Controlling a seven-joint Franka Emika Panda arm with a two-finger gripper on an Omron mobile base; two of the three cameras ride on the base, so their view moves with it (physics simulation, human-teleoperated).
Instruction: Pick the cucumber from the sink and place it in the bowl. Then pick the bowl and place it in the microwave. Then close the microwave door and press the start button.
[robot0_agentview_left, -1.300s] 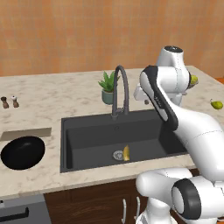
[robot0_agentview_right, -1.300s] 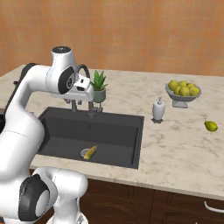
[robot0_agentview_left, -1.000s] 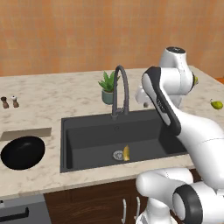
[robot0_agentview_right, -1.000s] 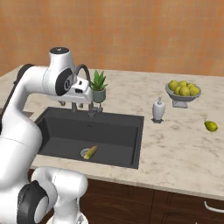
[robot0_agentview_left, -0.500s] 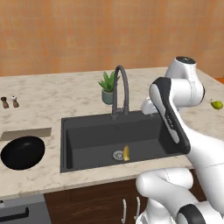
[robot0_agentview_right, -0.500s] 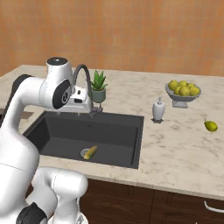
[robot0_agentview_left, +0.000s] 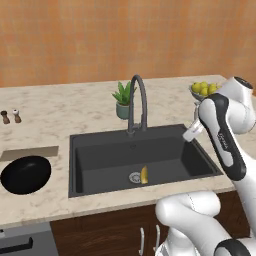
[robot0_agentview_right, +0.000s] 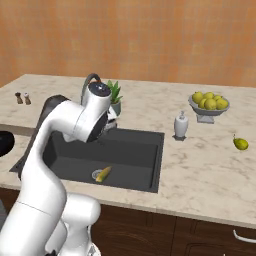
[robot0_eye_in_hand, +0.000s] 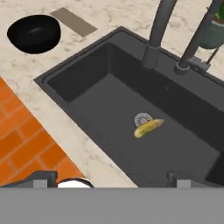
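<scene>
Cucumber (robot0_eye_in_hand: 148, 128) lies beyond the open gripper (robot0_eye_in_hand: 111, 177) (beside drain (robot0_eye_in_hand: 142, 119)).

Small yellow cucumber (robot0_eye_in_hand: 148, 127) lies flat beside the drain in the dark sink (robot0_eye_in_hand: 87, 94); black bowl (robot0_eye_in_hand: 34, 33) sits on the counter

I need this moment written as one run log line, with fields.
stage: approach | jaws: open, holding nothing | cucumber: in sink, beside drain | bowl: on counter, apart from sink

Even, bright rendered light is falling everywhere; the sink (robot0_agentview_left: 100, 150) basin is staying dark, shadows are faint, pictures are slightly soft.
</scene>
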